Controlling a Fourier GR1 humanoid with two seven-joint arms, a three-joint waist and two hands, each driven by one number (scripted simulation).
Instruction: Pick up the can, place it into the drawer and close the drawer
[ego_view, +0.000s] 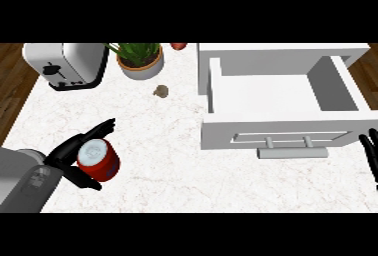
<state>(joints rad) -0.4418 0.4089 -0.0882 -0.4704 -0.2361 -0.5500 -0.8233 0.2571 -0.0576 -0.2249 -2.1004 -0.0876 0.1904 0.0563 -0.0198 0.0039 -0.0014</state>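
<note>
**Grasp stage.** The left hand (80, 140) has its fingers straight beside the can (100, 161), with the thumb on the opposite side, so the can is not yet pinched between them for lifting. It has not left the surface (170, 160). The drawer (275, 131) stands open well to the right of these fingers, ready to receive the can. The right hand (369, 155) rests at the right edge beside the drawer front, fingers straight.
</note>
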